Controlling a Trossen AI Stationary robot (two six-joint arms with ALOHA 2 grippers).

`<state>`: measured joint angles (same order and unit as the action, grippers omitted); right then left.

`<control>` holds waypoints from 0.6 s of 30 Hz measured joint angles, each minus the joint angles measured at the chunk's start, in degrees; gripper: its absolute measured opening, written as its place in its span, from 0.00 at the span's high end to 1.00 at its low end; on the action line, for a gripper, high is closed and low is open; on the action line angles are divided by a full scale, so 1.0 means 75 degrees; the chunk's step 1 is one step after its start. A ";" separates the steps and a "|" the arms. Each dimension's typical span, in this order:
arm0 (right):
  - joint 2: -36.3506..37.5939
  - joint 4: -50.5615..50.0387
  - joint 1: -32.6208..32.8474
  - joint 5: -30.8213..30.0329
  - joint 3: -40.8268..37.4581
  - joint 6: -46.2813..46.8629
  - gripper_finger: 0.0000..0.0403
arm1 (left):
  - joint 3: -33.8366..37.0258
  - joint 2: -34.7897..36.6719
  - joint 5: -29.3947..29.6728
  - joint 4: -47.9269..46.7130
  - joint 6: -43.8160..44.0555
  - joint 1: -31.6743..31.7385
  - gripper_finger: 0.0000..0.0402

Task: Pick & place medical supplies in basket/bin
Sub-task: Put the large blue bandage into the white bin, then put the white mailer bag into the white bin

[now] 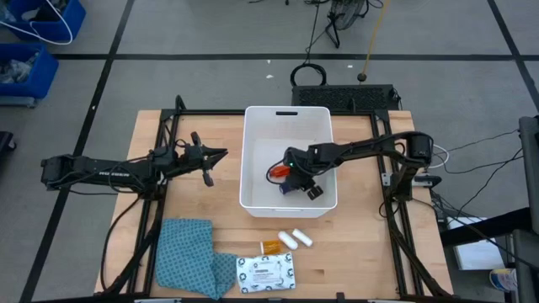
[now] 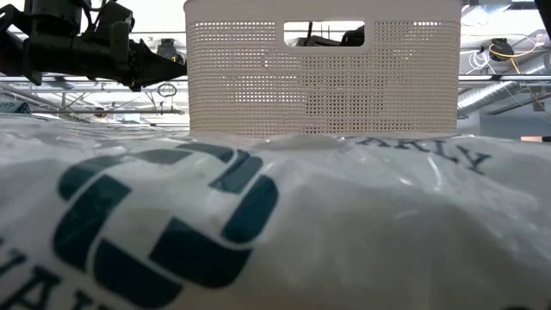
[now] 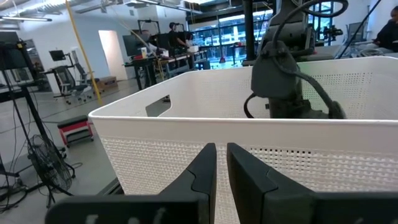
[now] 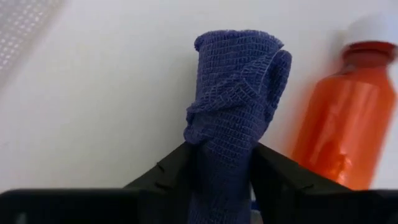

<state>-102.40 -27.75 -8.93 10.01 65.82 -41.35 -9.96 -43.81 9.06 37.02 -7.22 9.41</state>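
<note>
- Right gripper (image 1: 301, 187) is inside the bin (image 1: 286, 118), its fingers either side of a dark blue wrap roll (image 4: 233, 106); whether they pinch it or have let go, I cannot tell.
- An orange bottle (image 4: 339, 124) lies just beside the roll on the bin floor.
- Left gripper (image 1: 221, 155), fingers pressed nearly together, hovers beside the bin.
- Outside the bin: pill bottle (image 1: 271, 246), two white cylinders (image 1: 296, 239), cloth (image 1: 187, 252).
- Packet (image 1: 267, 273) has dark teal print; only "ARLY" reads.
</note>
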 joint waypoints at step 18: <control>0.1111 0.0467 0.0178 -0.1566 0.0091 0.0220 0.54 | 0.0000 0.0000 0.0000 0.0002 -0.0003 0.0000 0.89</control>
<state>-94.07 -24.25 -7.60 -1.74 66.51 -39.70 -9.96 -43.81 9.06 37.04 -7.25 9.41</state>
